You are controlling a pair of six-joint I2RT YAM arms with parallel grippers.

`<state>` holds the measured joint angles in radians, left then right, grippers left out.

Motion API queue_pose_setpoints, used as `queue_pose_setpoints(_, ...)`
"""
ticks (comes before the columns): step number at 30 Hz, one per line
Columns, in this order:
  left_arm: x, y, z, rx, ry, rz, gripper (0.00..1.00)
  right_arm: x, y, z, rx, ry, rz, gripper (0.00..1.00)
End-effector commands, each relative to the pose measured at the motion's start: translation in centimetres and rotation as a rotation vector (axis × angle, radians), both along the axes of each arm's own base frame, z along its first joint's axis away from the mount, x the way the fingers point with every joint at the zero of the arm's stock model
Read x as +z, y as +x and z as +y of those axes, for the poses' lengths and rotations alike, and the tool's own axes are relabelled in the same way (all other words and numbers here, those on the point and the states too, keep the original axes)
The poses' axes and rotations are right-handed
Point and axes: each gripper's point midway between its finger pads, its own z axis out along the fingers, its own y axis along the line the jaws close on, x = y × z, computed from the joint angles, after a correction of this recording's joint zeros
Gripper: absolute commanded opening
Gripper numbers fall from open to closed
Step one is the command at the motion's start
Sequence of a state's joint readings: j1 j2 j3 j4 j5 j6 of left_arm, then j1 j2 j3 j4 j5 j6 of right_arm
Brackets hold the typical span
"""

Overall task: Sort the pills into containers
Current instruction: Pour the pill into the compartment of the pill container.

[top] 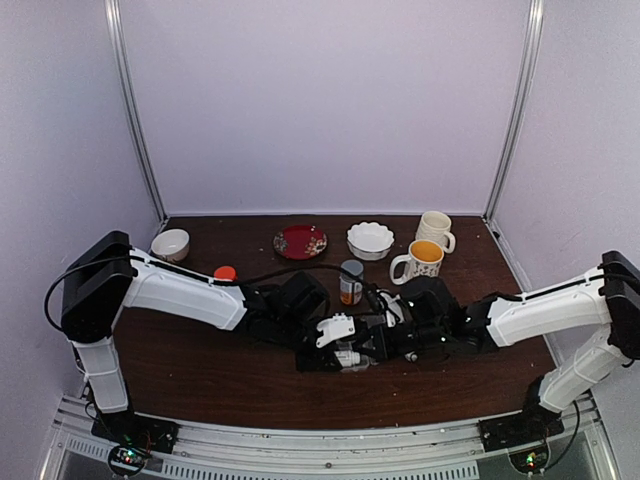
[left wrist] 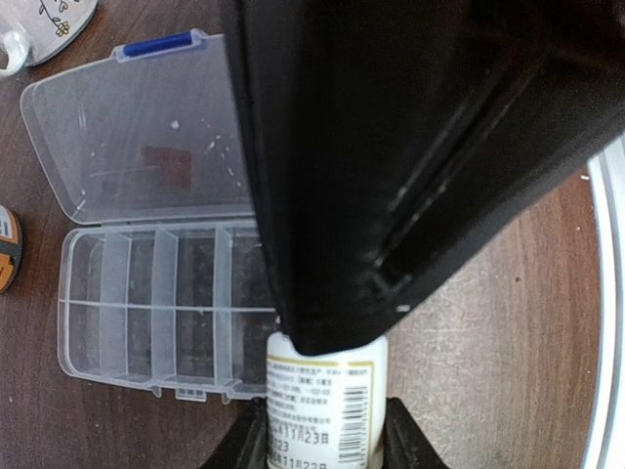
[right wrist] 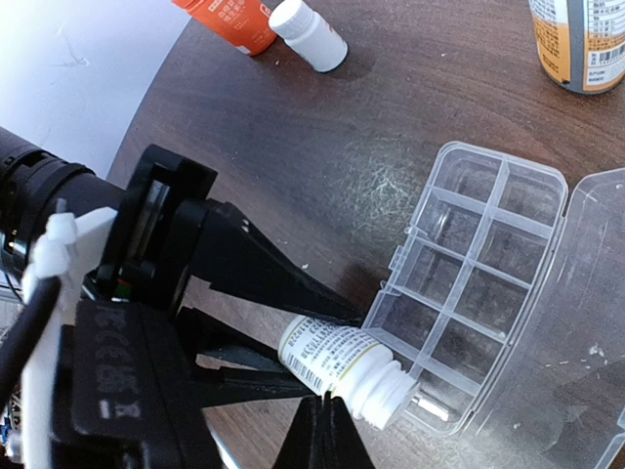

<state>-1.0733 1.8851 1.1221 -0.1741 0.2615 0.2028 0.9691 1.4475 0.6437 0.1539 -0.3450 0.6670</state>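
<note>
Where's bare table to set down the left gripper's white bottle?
Bare wood of the brown table all along its near edge. Crowded: the back row of red plate, white scalloped bowl and two mugs, and the centre around the clear plastic organizer box and white bottle.

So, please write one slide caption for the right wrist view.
The left tool holds a small white bottle, neck tilted toward a corner compartment of the open clear organizer box.

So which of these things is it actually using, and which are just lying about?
In use: clear organizer box, white bottle tipped over it, left gripper holding it, right gripper shut nearby.
Lying about: red plate, white bowl, two mugs, small bowl, amber bottle, orange bottle.
</note>
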Motion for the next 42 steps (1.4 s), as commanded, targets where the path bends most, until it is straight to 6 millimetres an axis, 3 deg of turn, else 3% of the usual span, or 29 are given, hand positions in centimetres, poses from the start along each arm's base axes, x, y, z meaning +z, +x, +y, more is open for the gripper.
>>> queue_pose_setpoints(1, 0.3, 0.3, -0.8, 0.004, -0.012, -0.010, 0.00, -1.8, 0.1, 0.6, 0.012, -0.068, 0.037, 0.00)
queue_pose_setpoints(4, 0.3, 0.3, -0.8, 0.005, -0.012, -0.009, 0.00, -2.7, 0.0, 0.4, 0.013, -0.113, 0.056, 0.00)
queue_pose_setpoints(11, 0.3, 0.3, -0.8, 0.006, -0.010, -0.009, 0.00, 1.5, 0.7, 0.7, -0.012, -0.002, -0.026, 0.00)
queue_pose_setpoints(14, 0.3, 0.3, -0.9, 0.006, -0.009, -0.011, 0.00, 2.2, 0.6, 1.0, -0.004, 0.029, -0.030, 0.00)
queue_pose_setpoints(25, 0.5, 0.3, -0.8, 0.009, 0.001, -0.006, 0.00, -2.6, -0.5, 0.4, 0.032, -0.114, 0.080, 0.00)
queue_pose_setpoints(34, 0.4, 0.4, -0.8, 0.013, 0.004, -0.008, 0.00, 2.9, 0.5, 1.0, 0.009, 0.032, -0.025, 0.00)
queue_pose_setpoints(37, 0.4, 0.4, -0.9, 0.013, 0.003, -0.006, 0.00, 2.2, 0.2, 1.2, 0.026, 0.034, -0.003, 0.00)
queue_pose_setpoints(42, 0.3, 0.4, -0.9, 0.012, 0.006, -0.005, 0.00, -1.3, -0.7, 1.4, 0.048, -0.021, 0.085, 0.00)
